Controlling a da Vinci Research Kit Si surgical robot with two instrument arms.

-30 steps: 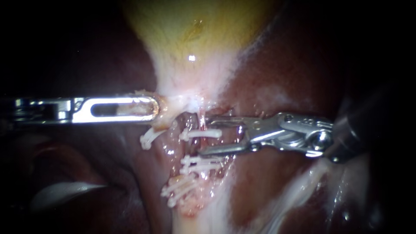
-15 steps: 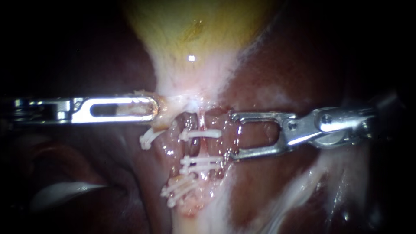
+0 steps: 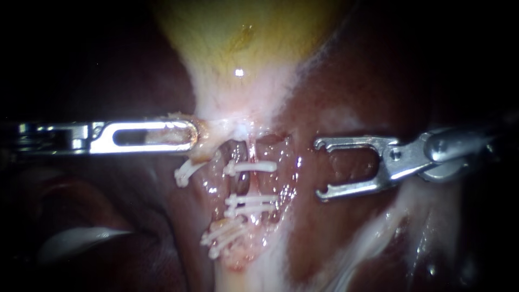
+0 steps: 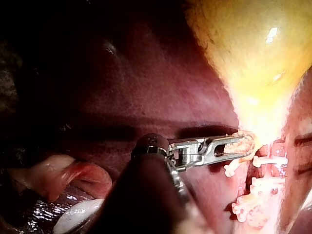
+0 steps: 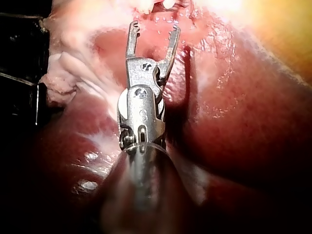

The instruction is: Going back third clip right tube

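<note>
Left instrument (image 3: pixel 193 135) is gripping with jaws clenched, seemingly on the neck of the gallbladder (image 3: pixel 243 48). Right tube (image 3: pixel 242 184) is lying at 5 o'clock of that tip, carrying white clips (image 3: pixel 251 166). Right instrument (image 3: pixel 319 168) is hovering over the liver (image 3: pixel 346 97) at 3 o'clock of the clips, apart from them, its jaws spread and empty.

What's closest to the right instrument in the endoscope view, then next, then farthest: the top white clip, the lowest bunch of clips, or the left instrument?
From the right instrument:
1. Top white clip, on the tube straight across from it.
2. Lowest bunch of clips, farther down the tube.
3. Left instrument, beyond the tube, gripping tissue.
</note>
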